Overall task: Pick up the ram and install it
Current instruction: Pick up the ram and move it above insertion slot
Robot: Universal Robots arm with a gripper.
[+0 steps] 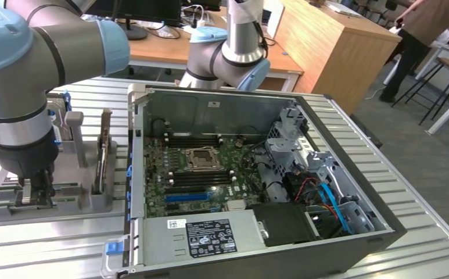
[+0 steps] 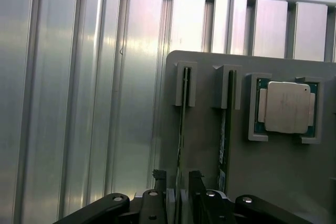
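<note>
Wrist view puts the hand (image 2: 177,184) low over the grey holder (image 2: 278,171). Its fingers (image 2: 157,178) are spread and straddle the ram (image 2: 181,124) — one on each side of the thin green stick, nothing clenched yet. The ram stands on edge in the slot nearest the holder's edge. A second stick (image 2: 223,129) stands in the slot just beside it, and the processor (image 2: 286,107) lies flat in its pocket further along. The holder sits on the ribbed desk (image 2: 79,103).

Exterior view shows the arm (image 1: 22,122) reaching straight down onto the holder at that view's left. The open case (image 1: 208,104) is beside it toward the right, with its green board (image 1: 197,174) facing up.

The step in hand looks to be the grasp, and it seems barely begun: the ram is not yet lifted. To do it well, I judge the fingers should be centred across the stick's thickness so both pads meet it together. A lopsided closing would likely shove it against the slot wall. Gripping the flat faces near the upper edge, square to the stick, should keep it from twisting. The second stick is near, so the finger on that side has little room — it is worth keeping clear of it. A firm but gentle squeeze suits so thin a part.
</note>
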